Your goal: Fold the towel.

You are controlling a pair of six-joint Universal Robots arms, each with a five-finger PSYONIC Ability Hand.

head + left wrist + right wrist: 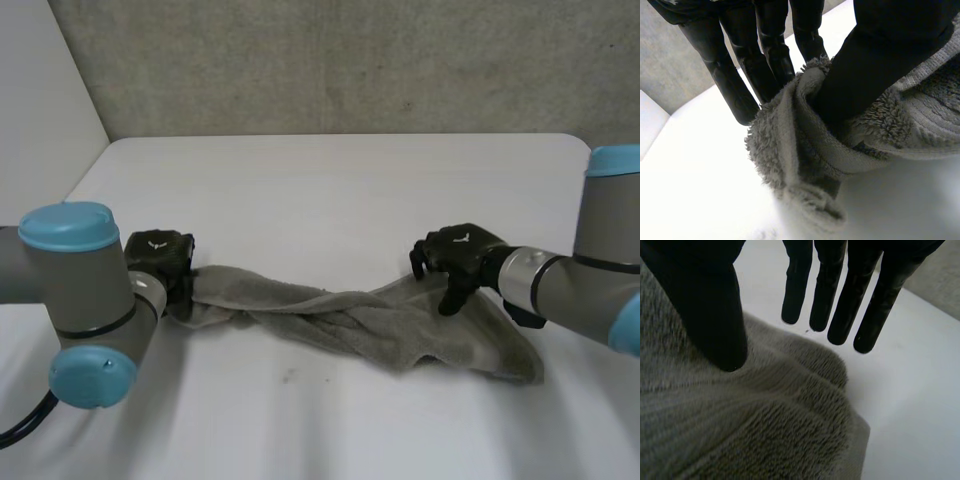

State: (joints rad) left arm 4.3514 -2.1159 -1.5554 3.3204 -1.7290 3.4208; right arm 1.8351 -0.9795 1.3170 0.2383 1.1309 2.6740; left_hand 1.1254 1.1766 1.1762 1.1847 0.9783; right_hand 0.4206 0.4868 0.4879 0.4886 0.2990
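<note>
A grey towel (380, 320) is seen lying twisted and stretched out across the white counter (330, 190), between the two hands. Its left end is pinched by the left hand (160, 262); in the left wrist view the thumb (875, 65) is pressed into the bunched cloth (805, 165) against the fingers (770, 55). The right hand (460, 255) is held over the towel's right end, released: its fingers (840, 300) are straight above the bare counter beyond the cloth's edge, and its thumb (705, 305) is pointed at the towel (765, 425).
</note>
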